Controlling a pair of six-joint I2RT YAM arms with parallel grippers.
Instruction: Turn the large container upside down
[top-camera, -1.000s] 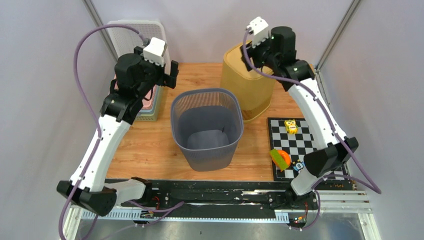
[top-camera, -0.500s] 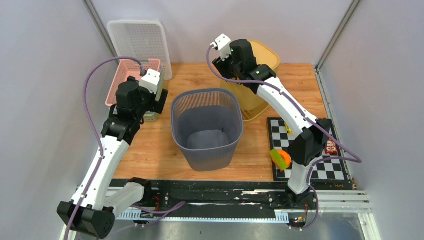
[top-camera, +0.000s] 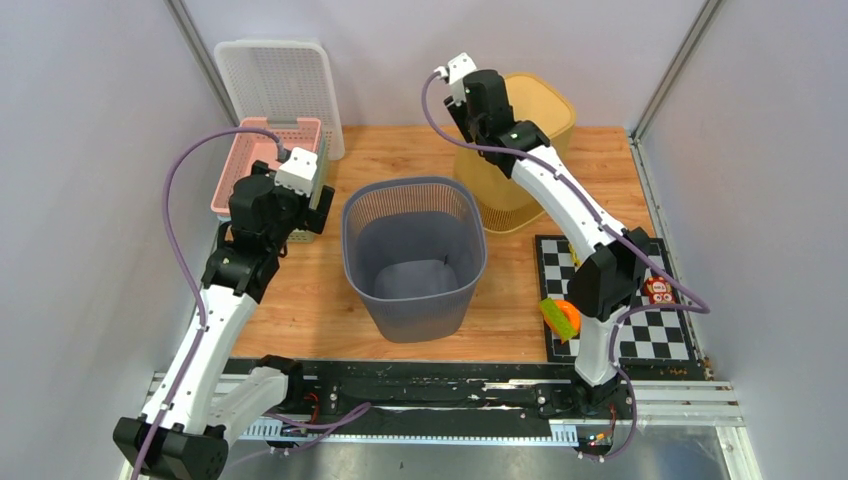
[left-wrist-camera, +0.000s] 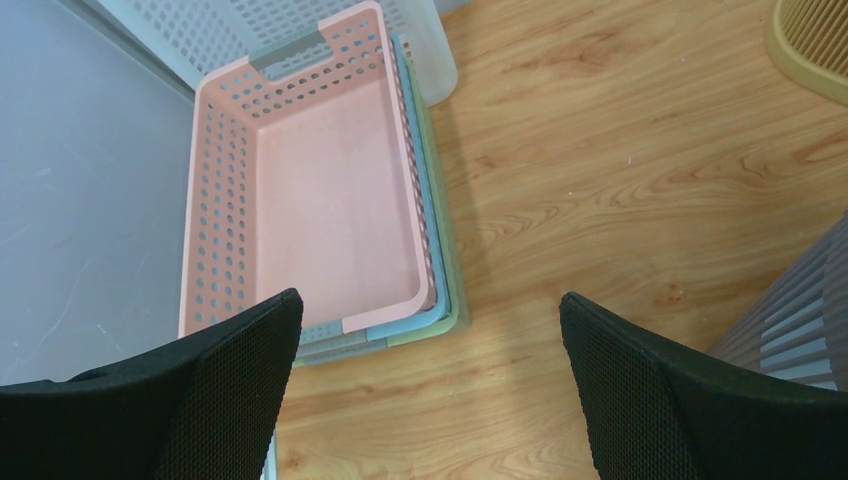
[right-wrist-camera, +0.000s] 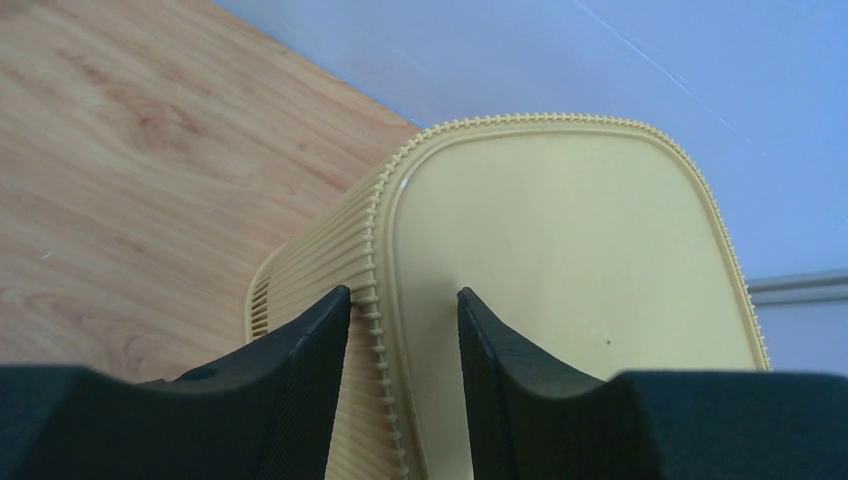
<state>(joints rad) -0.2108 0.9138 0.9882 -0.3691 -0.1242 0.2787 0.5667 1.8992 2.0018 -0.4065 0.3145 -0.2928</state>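
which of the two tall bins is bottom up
The yellow bin at the back right: its closed base faces up, with the right gripper astride its edge. The grey bin in the middle stands mouth up.

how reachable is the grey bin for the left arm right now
Probably yes: the left end effector is open and hovers at the edge of the pink basket, with only bare table between it and the grey bin.
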